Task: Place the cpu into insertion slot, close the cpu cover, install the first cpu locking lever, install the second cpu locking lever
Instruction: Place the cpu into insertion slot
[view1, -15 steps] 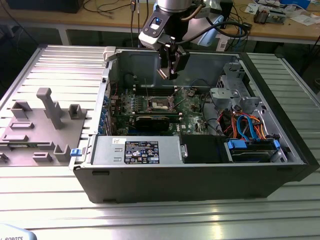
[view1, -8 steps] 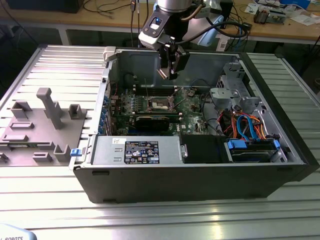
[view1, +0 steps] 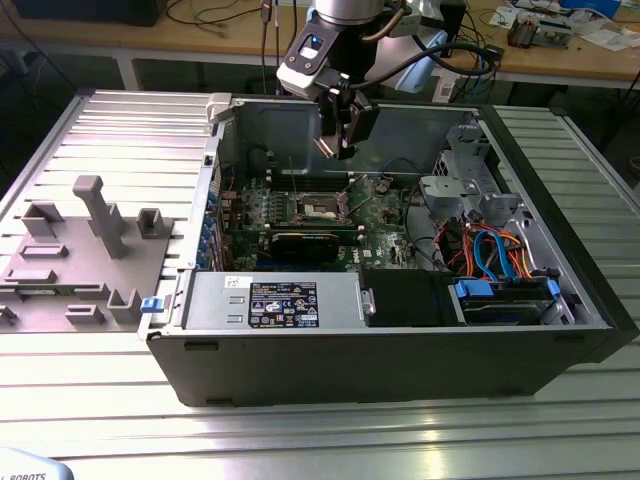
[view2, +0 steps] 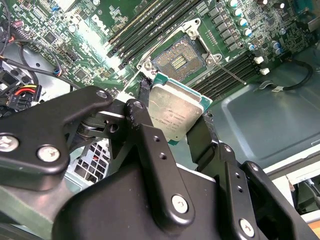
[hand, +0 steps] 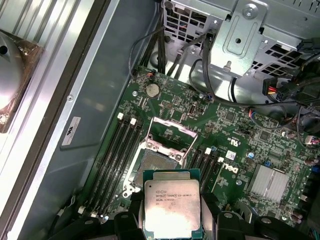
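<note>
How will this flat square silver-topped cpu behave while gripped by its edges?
The flat square silver-topped cpu looks stiff and probably light, being thin. Pinched by its edges between the black gripper fingers, its smooth sides might slip. Its thin green board rim looks fragile if knocked.

Inside case: cpu in gripper, above motherboard, near insertion slot; fixture block beside case, exterior view's left.
</note>
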